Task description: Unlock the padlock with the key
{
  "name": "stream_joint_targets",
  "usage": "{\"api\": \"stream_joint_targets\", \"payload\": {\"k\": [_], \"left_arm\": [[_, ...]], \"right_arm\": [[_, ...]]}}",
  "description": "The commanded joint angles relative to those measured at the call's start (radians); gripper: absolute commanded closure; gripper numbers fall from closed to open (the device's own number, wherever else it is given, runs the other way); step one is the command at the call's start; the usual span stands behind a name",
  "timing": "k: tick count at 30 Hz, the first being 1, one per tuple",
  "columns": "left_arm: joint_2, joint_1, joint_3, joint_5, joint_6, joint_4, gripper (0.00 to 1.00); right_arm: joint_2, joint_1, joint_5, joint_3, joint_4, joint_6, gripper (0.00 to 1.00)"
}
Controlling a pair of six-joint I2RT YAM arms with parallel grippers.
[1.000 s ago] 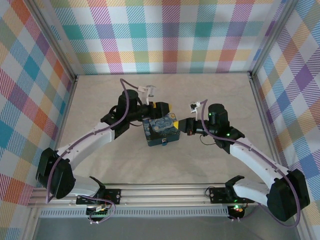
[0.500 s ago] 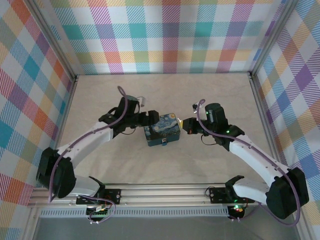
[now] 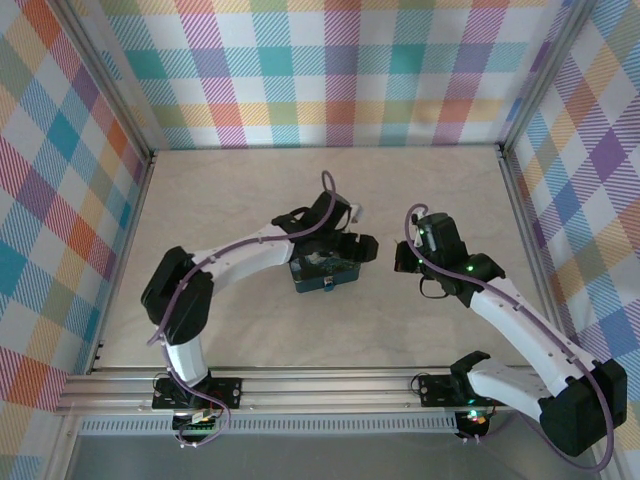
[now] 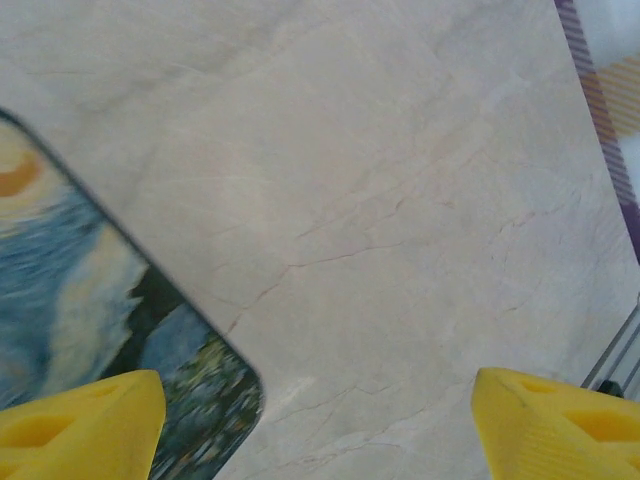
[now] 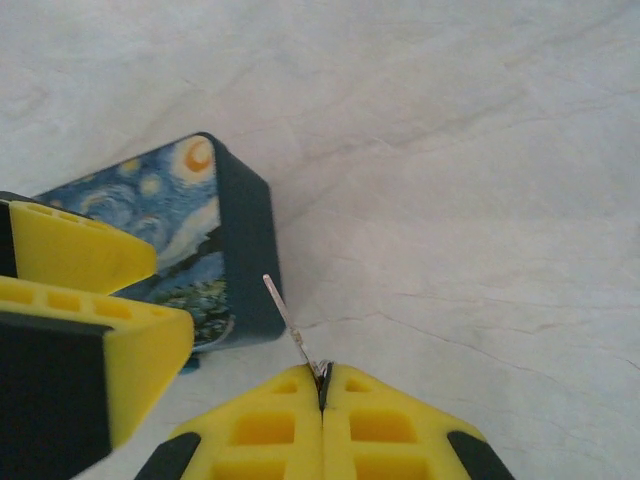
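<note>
My left claw (image 4: 315, 420) hung spread wide over the near right corner of the painted tin (image 3: 315, 268), holding nothing, one yellow tip above the tin's lid and the other out over the bare surface (image 4: 400, 200). The padlock (image 3: 328, 286) sat as a small blue speck against the tin's near edge in the top view, too small for me to make out its keyhole or which way the shackle lay. To the right of the tin, my right claw (image 5: 322, 378) was pressed fully together on the key (image 5: 287, 322), pinching its bow so the thin silvery blade stuck out ahead, tilted toward the tin's dark side wall and near it, but apart from the padlock. I judged the step in hand to be bringing the key to the lock, with insertion not yet begun. The next move called for my left claw to come down and steady the padlock body, and for my right to swing the blade round to the tin's near edge and line it up with the keyhole.
</note>
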Motion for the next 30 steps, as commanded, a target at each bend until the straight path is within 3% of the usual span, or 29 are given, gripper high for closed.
{"api": "stream_joint_targets", "payload": {"k": [1, 12, 22, 27, 30], "left_arm": [[0.043, -0.023, 0.058, 0.001, 0.042, -0.071, 0.2], [0.007, -0.028, -0.033, -0.018, 0.064, -0.138, 0.22], [-0.168, 0.021, -0.198, -0.041, 0.069, -0.159, 0.22], [-0.252, 0.066, -0.226, -0.048, 0.063, -0.154, 0.19], [-0.29, 0.101, -0.229, -0.122, 0.052, -0.178, 0.17]], "right_arm": [[-0.015, 0.001, 0.063, 0.028, -0.059, 0.012, 1.0], [0.007, 0.0, 0.053, 0.045, -0.076, -0.003, 1.0], [0.104, 0.0, -0.283, 0.025, 0.13, -0.043, 1.0], [0.169, 0.005, -0.321, 0.056, 0.134, -0.038, 1.0], [0.171, 0.006, -0.321, 0.05, 0.141, -0.033, 1.0]]}}
